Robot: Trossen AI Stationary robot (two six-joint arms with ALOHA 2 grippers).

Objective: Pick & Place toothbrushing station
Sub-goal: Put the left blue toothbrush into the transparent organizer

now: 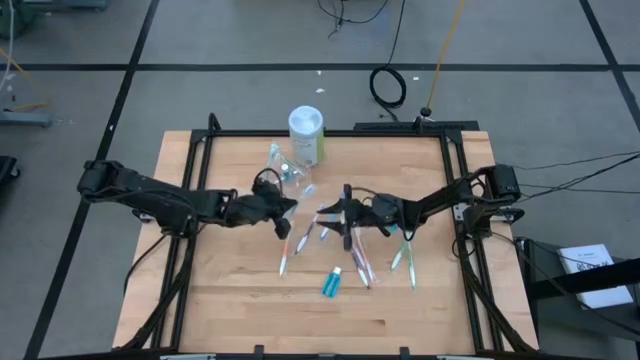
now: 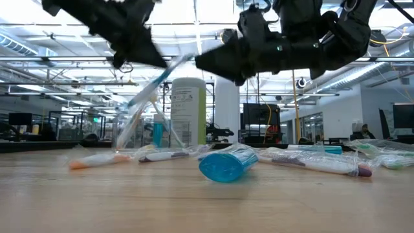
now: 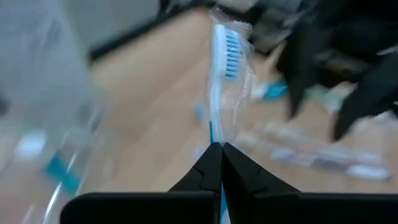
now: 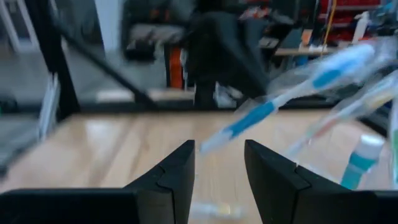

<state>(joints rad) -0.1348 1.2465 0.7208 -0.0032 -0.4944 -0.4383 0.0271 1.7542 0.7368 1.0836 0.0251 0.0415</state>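
Observation:
My left gripper is shut on a clear-wrapped white and blue toothbrush, above the table just near of the clear plastic cup. The cup stands on the table and holds some brushes and a teal tube. The held brush slants up in the low view. My right gripper is open and empty, above the loose toothbrushes at the table's middle, facing the held brush. A teal toothpaste tube lies on its side near the front. My left gripper pinches the toothbrush's handle between its two fingertips, through the clear wrapper. The brush runs across the fingers, sticking out on both sides, with its blue bristle head at the far end. It is lifted clear of the table and slants upward.
A white-capped canister with a green label stands behind the cup at the table's far edge. More wrapped toothbrushes lie at the right and near the middle. A black frame borders the wooden table.

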